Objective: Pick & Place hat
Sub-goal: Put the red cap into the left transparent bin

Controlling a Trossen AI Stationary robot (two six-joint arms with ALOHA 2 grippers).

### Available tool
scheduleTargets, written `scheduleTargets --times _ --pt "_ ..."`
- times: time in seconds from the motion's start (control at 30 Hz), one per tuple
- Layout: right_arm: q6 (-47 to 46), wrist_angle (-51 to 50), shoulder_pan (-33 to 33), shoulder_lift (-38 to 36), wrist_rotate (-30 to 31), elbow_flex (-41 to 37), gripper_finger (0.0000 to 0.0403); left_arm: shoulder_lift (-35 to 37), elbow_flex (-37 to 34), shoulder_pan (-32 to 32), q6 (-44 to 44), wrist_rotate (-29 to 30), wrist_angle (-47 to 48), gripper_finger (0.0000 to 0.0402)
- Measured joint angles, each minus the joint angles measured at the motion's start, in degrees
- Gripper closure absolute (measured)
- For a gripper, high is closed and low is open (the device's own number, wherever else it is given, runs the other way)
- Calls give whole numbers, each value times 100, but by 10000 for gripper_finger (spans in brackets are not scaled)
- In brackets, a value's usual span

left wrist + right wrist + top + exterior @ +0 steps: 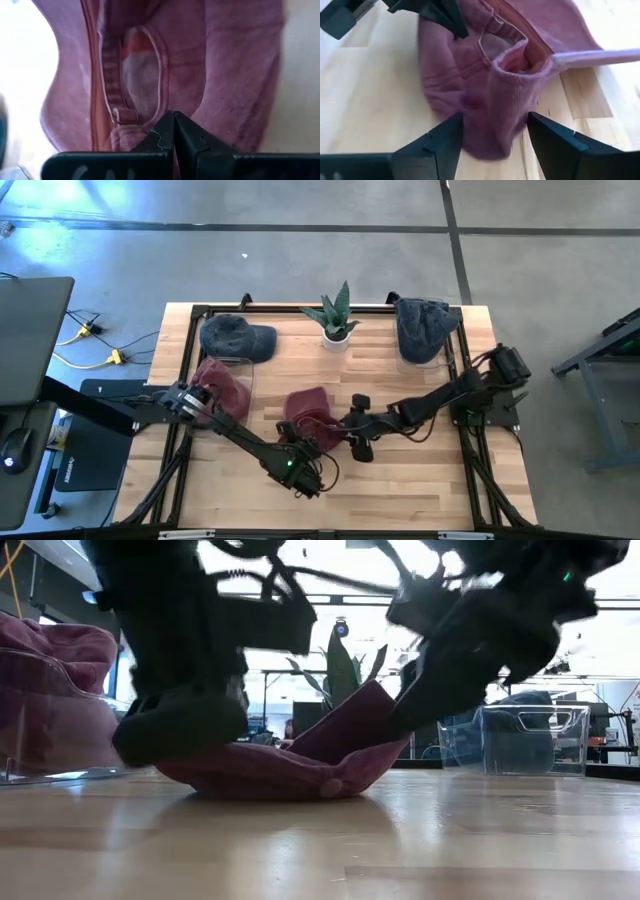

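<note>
Surface: pale wooden tabletop (420, 480) inside a black frame, grey floor all round it.
Far left: a clear bin (240, 375) at the tabletop's left edge with a maroon hat (222, 387) already in it; behind it lies a dark blue cap (236, 337).
Left arm: reaches from the left edge toward the middle; the left gripper (297, 465) sits at the near edge of the maroon cap (312, 418), its fingers (165, 137) clenched together at the fabric beside the strap opening. Whether cloth is actually pinched between them I cannot tell.
Centre: the maroon cap rests crumpled on the tabletop, its brim tilted upward in the low view; a small potted plant (337, 315) stands behind it, well apart.
Right arm: comes in from the right edge; the right gripper (360, 425) is just beside the cap, fingers (442, 142) partly open, straddling a fold of the crown without closing on it.
Far right: another dark blue cap (422, 328) sits on a clear bin at the back right corner.
Progress: judged early for this cap; it is not yet lifted, and carrying and placing remain.
</note>
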State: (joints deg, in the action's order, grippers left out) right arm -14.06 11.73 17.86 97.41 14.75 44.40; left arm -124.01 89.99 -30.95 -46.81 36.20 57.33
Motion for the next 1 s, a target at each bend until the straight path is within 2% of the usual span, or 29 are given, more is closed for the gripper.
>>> scheduleTargets --times 0.17,0.33,0.53,0.7,0.8,0.93,1.0 --pt "193 863 -180 548 16 0 188 0 -111 21 -118 -154 10 401" --pt "69 954 -323 610 372 -2 197 157 -36 -115 -523 29 597 401" --pt "48 1006 -329 611 684 -2 250 356 -50 -288 -885 323 726 401" --pt "229 1294 -268 613 883 -2 340 386 -41 -236 -886 906 89 401" --pt "313 1403 -194 611 915 -2 390 344 -69 -53 -617 1056 -363 401" --pt "374 1425 -128 611 902 -2 376 149 -399 191 -420 815 -743 401" --pt "431 1438 -125 612 838 -2 372 105 -578 320 -238 459 -1210 401"
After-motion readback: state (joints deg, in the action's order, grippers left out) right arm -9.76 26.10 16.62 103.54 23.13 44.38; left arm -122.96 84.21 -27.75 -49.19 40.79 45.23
